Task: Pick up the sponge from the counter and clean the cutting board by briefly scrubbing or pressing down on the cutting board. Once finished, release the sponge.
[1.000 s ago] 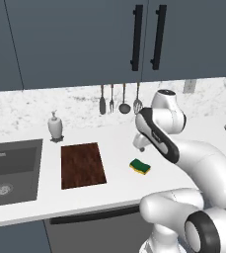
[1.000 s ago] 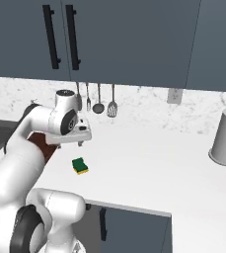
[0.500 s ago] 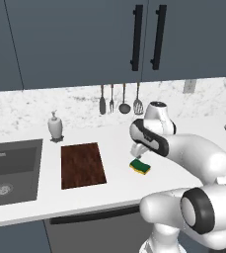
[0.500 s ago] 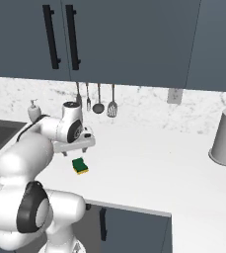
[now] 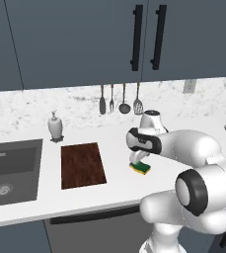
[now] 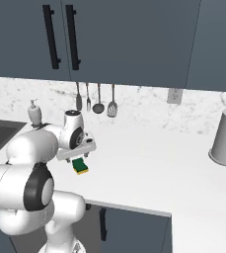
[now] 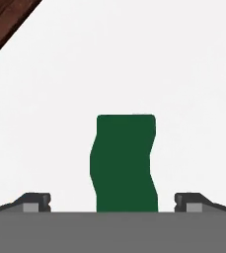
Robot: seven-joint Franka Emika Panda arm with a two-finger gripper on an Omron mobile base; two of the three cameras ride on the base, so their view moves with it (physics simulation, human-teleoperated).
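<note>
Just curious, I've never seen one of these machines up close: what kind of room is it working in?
A kitchen, by the look of it, though computer-rendered. A sink is set into a white marbled counter, cooking utensils hang on the wall below dark cabinets, and a wooden cutting board lies beside a sponge.

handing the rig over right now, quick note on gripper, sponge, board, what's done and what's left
Gripper: open, empty, poised just above the small yellow sponge with the dark green top, which sits between its fingertips.
Sponge: flat on the white marbled counter, right of the dark reddish-brown wooden cutting board.
Done: approach.
Left: grasp, carry to board, scrub or press, release.
</note>
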